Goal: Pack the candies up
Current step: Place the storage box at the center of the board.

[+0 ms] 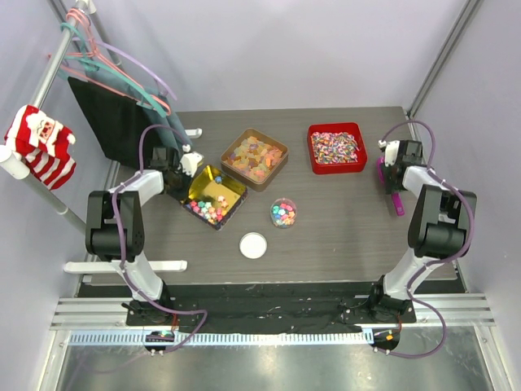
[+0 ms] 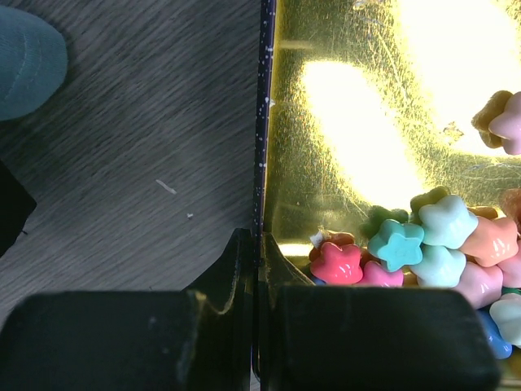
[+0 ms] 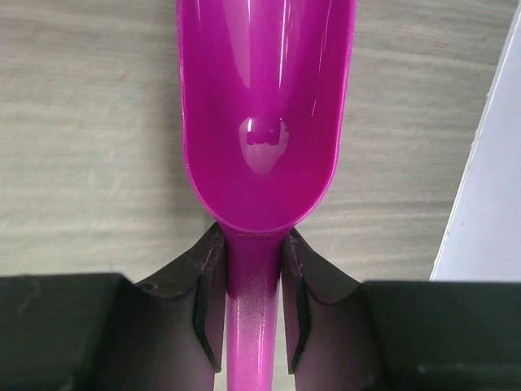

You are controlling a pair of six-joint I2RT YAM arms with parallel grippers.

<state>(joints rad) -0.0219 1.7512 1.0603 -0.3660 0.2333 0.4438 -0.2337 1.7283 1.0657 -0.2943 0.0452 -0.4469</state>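
Pack the candies: the left gripper [image 2: 257, 249] is clenched on the side wall of a gold tray [image 2: 342, 163], one finger outside and one inside; the candies [image 2: 423, 244], star-shaped in pink, teal, mint and peach, are heaped in the tray's near corner, just beside the inner finger.

Taking the table's far edge as 12 o'clock, the tray lies at 9 o'clock; a small clear cup [image 1: 283, 200] near the centre holds more candies, with a white lid [image 1: 253, 245] at its 7 o'clock.

The right gripper [image 3: 254, 277], at 3 o'clock, is grasping the neck of a magenta scoop [image 3: 260, 122], whose bowl looks empty.

The candies seem hard, glossy and light, likely to roll and scatter; a scoop driven under the heap should serve better than pinching; whether the tray is tipped up is hard to tell from above.

The table [image 1: 342, 236] is dark wood grain; a brown box [image 1: 273, 172] of gummies and a red box [image 1: 338, 170] of speckled sweets sit toward 12 o'clock; pale walls enclose the table, with hangers, dark cloth and a striped sock at 10 o'clock.
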